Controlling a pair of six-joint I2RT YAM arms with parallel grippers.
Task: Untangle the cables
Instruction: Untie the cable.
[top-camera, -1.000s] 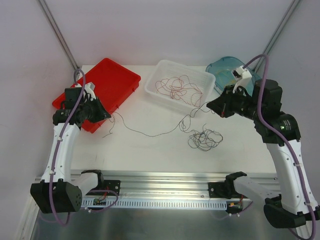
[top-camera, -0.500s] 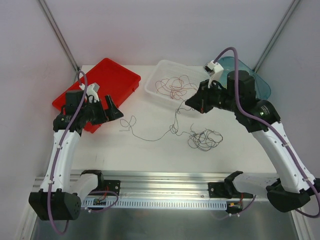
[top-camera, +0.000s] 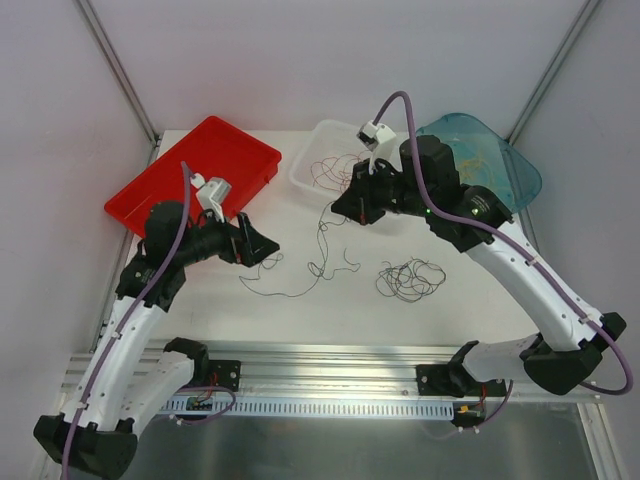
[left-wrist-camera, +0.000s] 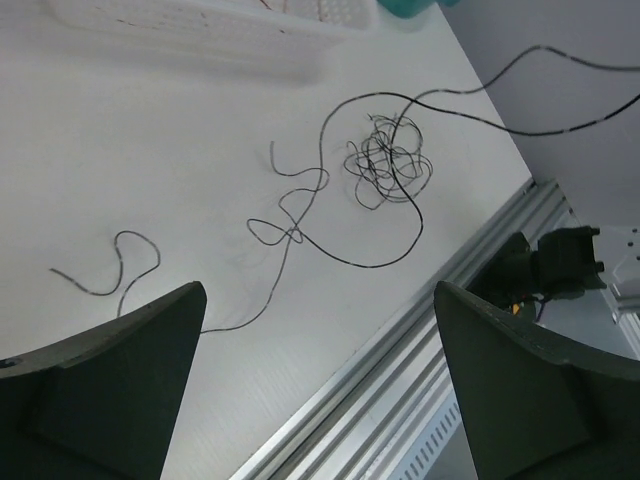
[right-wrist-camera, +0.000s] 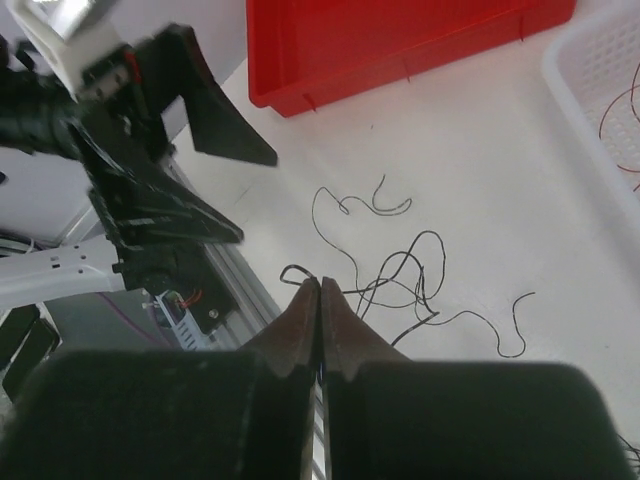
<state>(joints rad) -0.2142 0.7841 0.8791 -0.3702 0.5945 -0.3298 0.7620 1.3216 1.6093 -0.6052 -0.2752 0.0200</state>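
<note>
A long dark cable (top-camera: 322, 250) hangs from my right gripper (top-camera: 340, 208), which is shut on it above the table's middle; the rest lies in slack loops (left-wrist-camera: 295, 235) on the white table. In the right wrist view the cable (right-wrist-camera: 425, 240) comes out on both sides of the closed tips (right-wrist-camera: 320, 285). A knot of dark cables (top-camera: 410, 280) (left-wrist-camera: 385, 165) lies to the right, untouched. Thin red cables (top-camera: 335, 170) curl inside the white basket (top-camera: 303, 180). My left gripper (top-camera: 260, 240) (left-wrist-camera: 320, 400) hovers open and empty at the left, well above the table.
A red tray (top-camera: 200, 165) (right-wrist-camera: 400, 40) stands at the back left, behind the left arm. A teal bin (top-camera: 520, 175) sits at the back right with thin yellowish strands in it. An aluminium rail (top-camera: 320, 360) (left-wrist-camera: 430, 320) runs along the near edge.
My left gripper has opened, let go of the cable end and moved right. The right arm has swung left with the cable, which went slack and dropped into loops.
</note>
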